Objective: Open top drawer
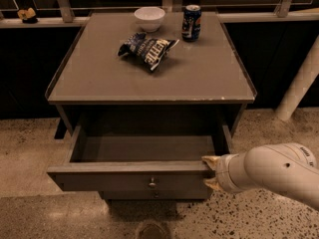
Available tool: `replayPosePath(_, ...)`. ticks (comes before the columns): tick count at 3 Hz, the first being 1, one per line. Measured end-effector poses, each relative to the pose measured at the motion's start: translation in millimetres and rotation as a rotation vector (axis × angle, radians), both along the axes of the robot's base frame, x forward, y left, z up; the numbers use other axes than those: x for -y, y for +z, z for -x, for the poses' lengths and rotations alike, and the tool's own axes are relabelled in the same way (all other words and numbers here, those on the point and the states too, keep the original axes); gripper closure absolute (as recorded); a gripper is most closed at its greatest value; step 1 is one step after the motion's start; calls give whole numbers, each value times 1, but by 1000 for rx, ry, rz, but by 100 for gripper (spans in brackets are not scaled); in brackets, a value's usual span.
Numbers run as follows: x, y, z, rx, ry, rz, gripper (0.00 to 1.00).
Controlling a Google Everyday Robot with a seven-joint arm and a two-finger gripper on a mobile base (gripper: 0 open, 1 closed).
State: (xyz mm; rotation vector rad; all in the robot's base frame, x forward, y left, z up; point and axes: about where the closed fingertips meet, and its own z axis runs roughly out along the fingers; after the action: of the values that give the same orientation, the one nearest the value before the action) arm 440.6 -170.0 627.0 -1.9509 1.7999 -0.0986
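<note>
Wide grey top drawer (pixel 124 181) stands pulled out from under the grey cabinet top (pixel 164 83), with the white arm's gripper (pixel 211 172) at its right end.
The claw's two tan fingertips (pixel 210 159) are parted only by the front panel's right end, clamped on it above and below, well right of the small round metal knob (pixel 152 183). The drawer's inside shows bare.
</note>
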Motion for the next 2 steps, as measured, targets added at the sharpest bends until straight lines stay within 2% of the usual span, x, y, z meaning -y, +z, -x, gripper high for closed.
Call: replayPosePath(2, 4, -6, 9, 18, 4, 6, 100)
